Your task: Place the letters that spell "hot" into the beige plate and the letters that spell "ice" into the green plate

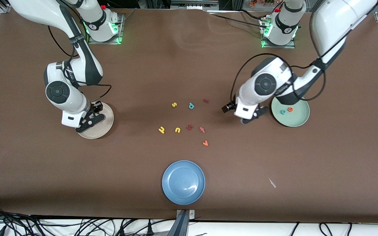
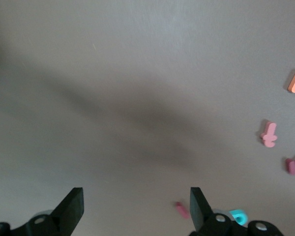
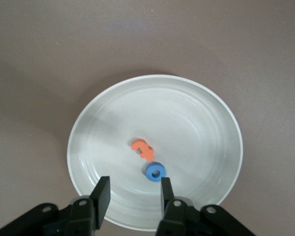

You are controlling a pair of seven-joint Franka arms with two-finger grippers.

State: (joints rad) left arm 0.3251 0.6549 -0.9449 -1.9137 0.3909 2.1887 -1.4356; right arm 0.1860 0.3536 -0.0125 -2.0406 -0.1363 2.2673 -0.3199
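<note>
The small yellow foam "h" (image 1: 161,130) still lay on the brown bench (image 1: 110,170), loose. Farther back, orange "t" (image 3: 142,149) and blue ring "o" (image 3: 155,171) sat in the round beige plate (image 1: 108,123) under the right tool (image 3: 132,191), jaws parted, empty; teal "c" (image 1: 283,111) and orange "e" (image 1: 290,109) sat in the mint-green plate (image 1: 299,119) beside the open, empty left tool (image 2: 136,201). Farthest, the thin dark red "i" (image 1: 205,100) remained on the bench.

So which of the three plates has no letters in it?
The blue plate, the one nearest the front camera. The beige plate holds an orange letter and a blue ring, and the green plate holds a teal letter and an orange one.

The front camera looks down across the table (image 1: 189,65); both wrist cameras look straight down from close above it.
</note>
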